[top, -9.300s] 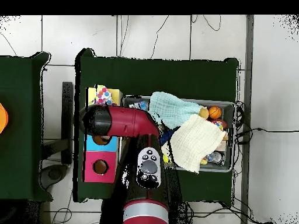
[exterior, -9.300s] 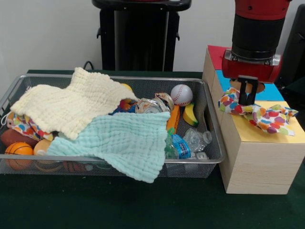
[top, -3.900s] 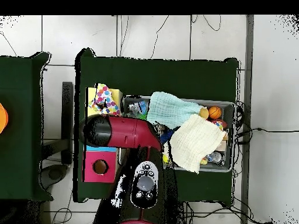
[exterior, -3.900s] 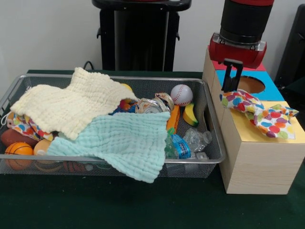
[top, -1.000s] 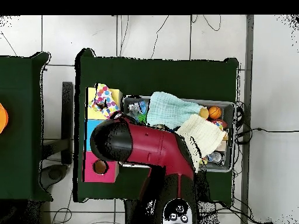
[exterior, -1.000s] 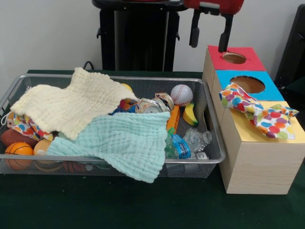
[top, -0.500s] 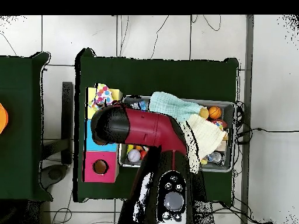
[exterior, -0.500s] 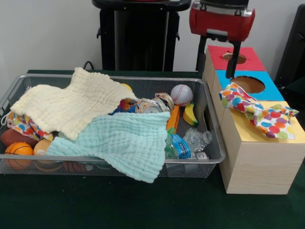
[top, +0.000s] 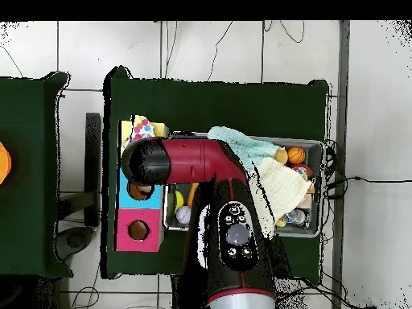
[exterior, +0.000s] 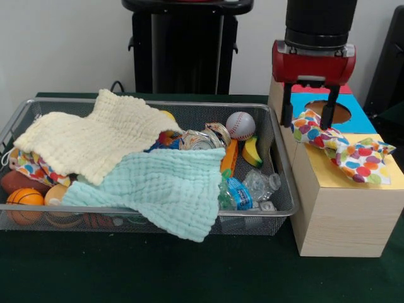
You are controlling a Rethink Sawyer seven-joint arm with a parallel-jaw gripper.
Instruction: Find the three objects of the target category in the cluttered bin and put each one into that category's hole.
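Note:
My gripper (exterior: 306, 112) hangs open and empty over the blue section of the wooden box (exterior: 341, 214), its fingers straddling one end of the polka-dot cloth. One fingertip is just above the polka-dot cloth (exterior: 346, 150), which lies crumpled across the yellow section. In the wire bin (exterior: 278, 158) a cream cloth (exterior: 95, 139) and a mint cloth (exterior: 164, 186) cover most of the clutter. In the overhead view the arm hides the gripper; the polka-dot cloth (top: 142, 127) shows beyond it.
Uncovered in the bin are a baseball (exterior: 240, 125), a banana (exterior: 252, 151), crushed cans (exterior: 205, 139), a plastic bottle (exterior: 252, 186), a basketball (exterior: 25, 202) and another patterned cloth (exterior: 28, 165). The red hole (top: 138, 231) is uncovered.
The gripper has opened and risen a little from just over the polka-dot cloth. The cloths and bin contents have not moved.

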